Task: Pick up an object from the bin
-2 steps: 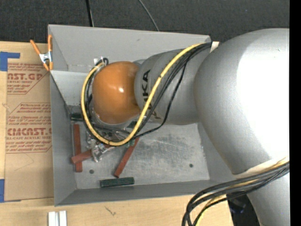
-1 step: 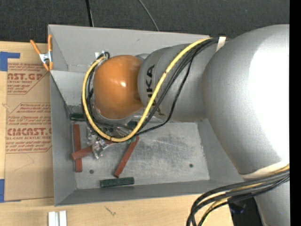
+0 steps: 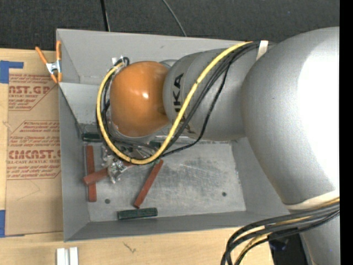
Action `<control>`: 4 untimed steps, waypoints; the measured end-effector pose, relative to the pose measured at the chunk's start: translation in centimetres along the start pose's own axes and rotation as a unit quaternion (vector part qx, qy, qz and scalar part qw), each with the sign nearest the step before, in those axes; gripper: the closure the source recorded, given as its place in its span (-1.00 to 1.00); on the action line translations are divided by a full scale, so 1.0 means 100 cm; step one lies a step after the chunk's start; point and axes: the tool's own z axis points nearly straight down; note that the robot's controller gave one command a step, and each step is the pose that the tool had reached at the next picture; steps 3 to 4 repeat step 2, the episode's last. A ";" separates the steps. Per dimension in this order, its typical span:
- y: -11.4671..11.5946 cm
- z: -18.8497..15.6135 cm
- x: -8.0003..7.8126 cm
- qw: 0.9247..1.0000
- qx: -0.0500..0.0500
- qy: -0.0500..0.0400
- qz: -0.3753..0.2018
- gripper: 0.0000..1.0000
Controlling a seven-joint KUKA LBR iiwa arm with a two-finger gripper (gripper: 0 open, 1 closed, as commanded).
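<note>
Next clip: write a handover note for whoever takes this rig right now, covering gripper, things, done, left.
Gripper: low in the left of the bin, under the orange wrist cover; grip not readable.
Things: crossed reddish-brown sticks right beside it; slanted reddish-brown stick to the right; dark bar by the near wall.
Done: nothing visibly lifted.
Left: grasp one thing, raise it out.

Red-brown sticks (image 3: 89,159) and a dark green bar (image 3: 137,215) clutter the bin's left end beside me; the floor (image 3: 207,175) under my arm lies bare.
</note>
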 end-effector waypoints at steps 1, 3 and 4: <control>0.000 -0.003 0.001 1.000 0.000 0.001 0.000 1.00; 0.000 -0.006 0.001 1.000 -0.001 0.002 0.000 1.00; 0.000 -0.006 0.001 1.000 -0.001 0.002 0.000 1.00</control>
